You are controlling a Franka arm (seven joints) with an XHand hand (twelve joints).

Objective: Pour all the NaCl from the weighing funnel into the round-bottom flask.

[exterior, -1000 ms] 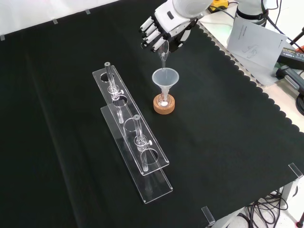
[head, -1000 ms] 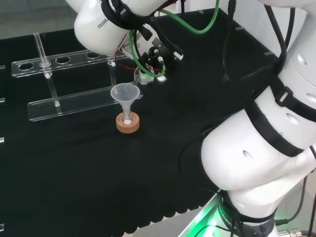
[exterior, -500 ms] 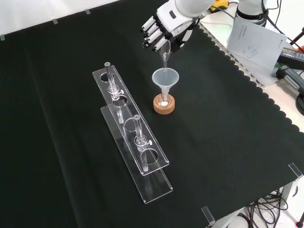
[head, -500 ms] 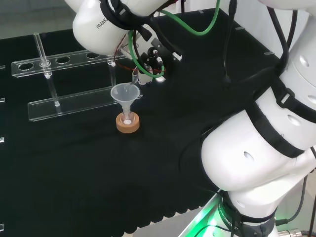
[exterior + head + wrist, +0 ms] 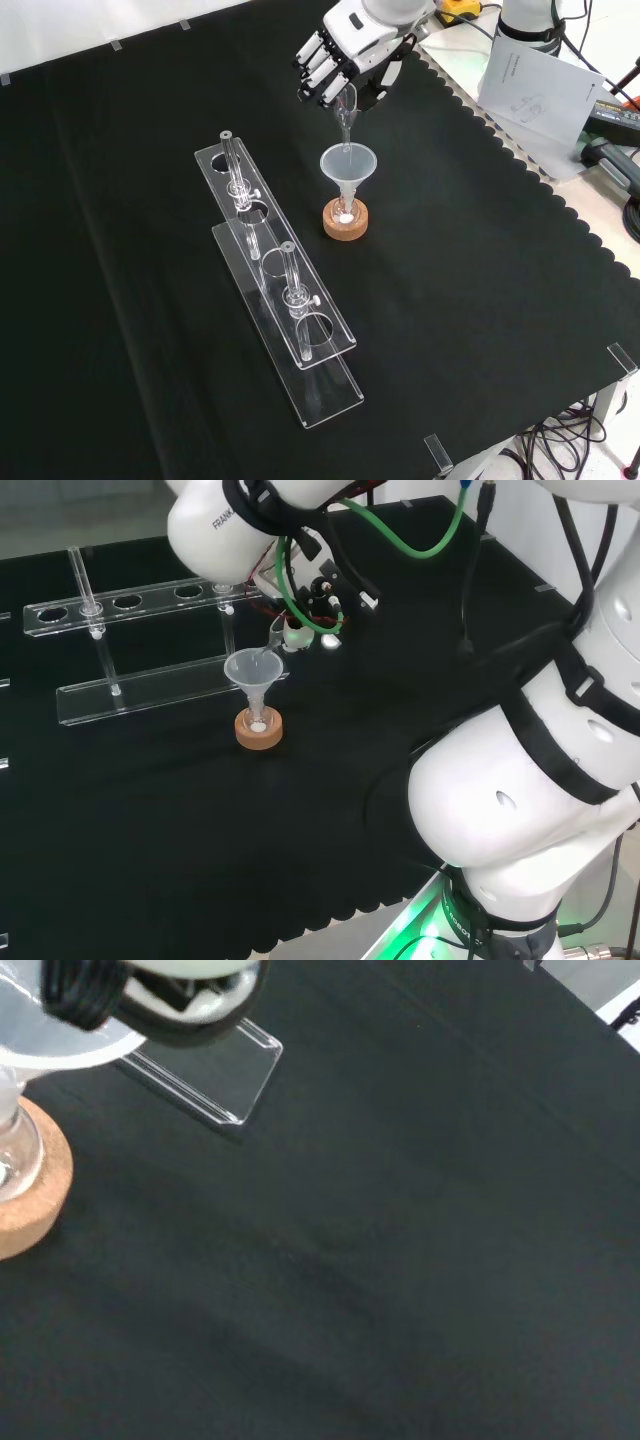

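Clear glass weighing funnel (image 5: 345, 112), held in the curled fingers of the hand (image 5: 340, 50) and seen from the front, long axis steeply tilted with its narrow spout pointing down into the mouth of a clear conical funnel (image 5: 348, 166). That funnel sits in the neck of the round-bottom flask (image 5: 345, 212), which stands on a cork ring (image 5: 345, 224) and shows a small white deposit at its bottom. In the front view, a clear two-tier rack (image 5: 275, 290) bearing upright glass tubes stands to the left of the flask, near but apart; open black cloth (image 5: 500, 300) lies to the right and below, out to its scalloped edge. In the head view the rack (image 5: 130, 645) lies beyond the flask (image 5: 258, 723).
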